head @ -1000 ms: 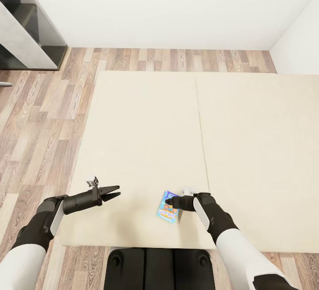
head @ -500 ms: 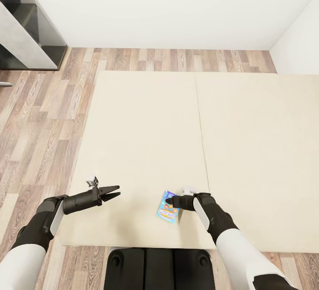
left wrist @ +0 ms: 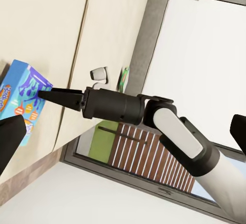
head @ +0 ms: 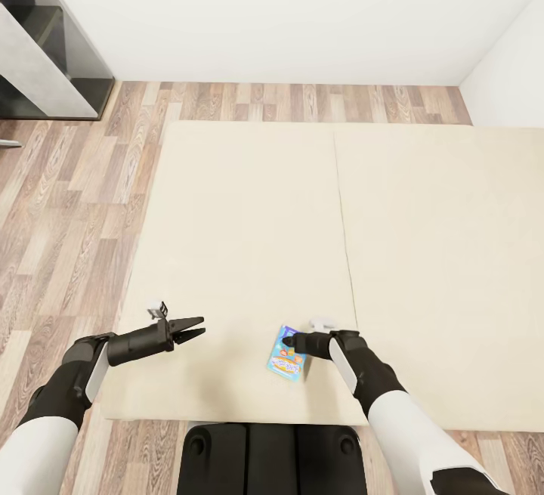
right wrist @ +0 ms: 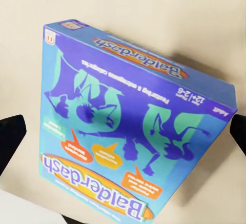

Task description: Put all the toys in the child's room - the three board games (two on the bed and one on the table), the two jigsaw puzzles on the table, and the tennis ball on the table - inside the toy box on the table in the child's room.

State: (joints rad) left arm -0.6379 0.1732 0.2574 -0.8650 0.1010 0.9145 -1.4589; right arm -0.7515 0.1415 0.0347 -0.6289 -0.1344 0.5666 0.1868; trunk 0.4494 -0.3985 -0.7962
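A blue board game (head: 286, 355) printed "Balderdash" lies flat on the beige bed (head: 249, 215), near its front edge. My right gripper (head: 290, 343) hovers right over it, open. In the right wrist view the box (right wrist: 128, 131) spans the gap between the two fingers (right wrist: 10, 137). My left gripper (head: 195, 328) is open and empty, a hand's width left of the box above the bed. The left wrist view looks across at the box (left wrist: 18, 101) and the right arm. The toy box, the table, the puzzles and the tennis ball are out of view.
A dark grey shelving unit (head: 45, 49) stands at the far left against the white wall. Wood floor (head: 68, 200) runs along the bed's left side and far end. My base (head: 264, 457) is against the bed's front edge.
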